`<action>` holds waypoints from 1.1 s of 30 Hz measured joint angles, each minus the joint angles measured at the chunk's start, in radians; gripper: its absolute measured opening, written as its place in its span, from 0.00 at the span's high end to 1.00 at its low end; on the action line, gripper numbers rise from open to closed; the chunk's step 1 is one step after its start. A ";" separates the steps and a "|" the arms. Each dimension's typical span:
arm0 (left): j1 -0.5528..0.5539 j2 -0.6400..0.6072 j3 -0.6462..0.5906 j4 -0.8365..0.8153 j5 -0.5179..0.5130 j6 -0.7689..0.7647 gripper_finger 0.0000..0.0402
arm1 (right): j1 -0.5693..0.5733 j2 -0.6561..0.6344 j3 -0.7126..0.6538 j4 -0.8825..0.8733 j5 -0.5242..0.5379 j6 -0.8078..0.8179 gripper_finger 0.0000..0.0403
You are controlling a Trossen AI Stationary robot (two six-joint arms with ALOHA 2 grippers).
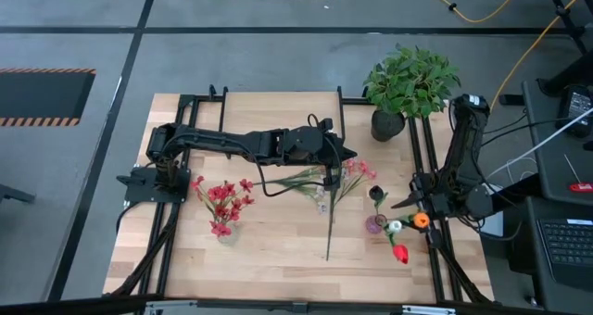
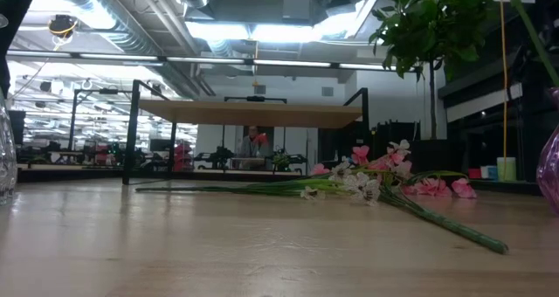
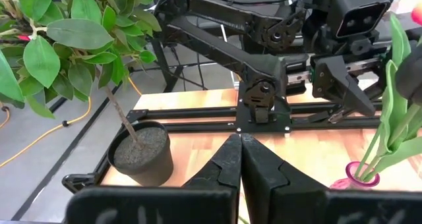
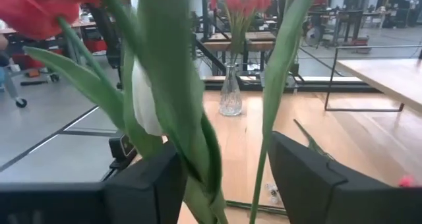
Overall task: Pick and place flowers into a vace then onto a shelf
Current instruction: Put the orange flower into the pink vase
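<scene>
Releasing tulip stems (image 4: 191, 118) into the pink vase (image 1: 375, 224) at the table's right edge, right gripper (image 1: 414, 202) fingers spreading apart. Hovering shut over loose pink flowers (image 1: 345, 178) beside the shelf (image 2: 249, 113): left gripper (image 1: 345, 153), likely for the next pick.

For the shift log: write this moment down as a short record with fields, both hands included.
left hand: shut, empty, held over the middle of the table near the loose flowers
right hand: open, at the pink vase, tulip stems between its fingers
pink vase: on the table's right side, holding tulips
clear vase: on the left side, holding red flowers
loose flowers: lying flat on the tabletop, mid-table
shelf: nothing visible on it
potted plant: at the far right corner
</scene>
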 joint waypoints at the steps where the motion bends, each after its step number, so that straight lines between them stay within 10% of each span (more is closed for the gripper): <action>1: 0.000 0.000 0.000 0.000 0.000 0.000 0.99 | 0.006 -0.001 0.000 0.000 0.000 -0.004 0.48; 33: -0.001 0.000 0.000 0.000 0.000 -0.003 1.00 | 0.166 -0.133 0.001 -0.060 -0.114 -0.132 0.46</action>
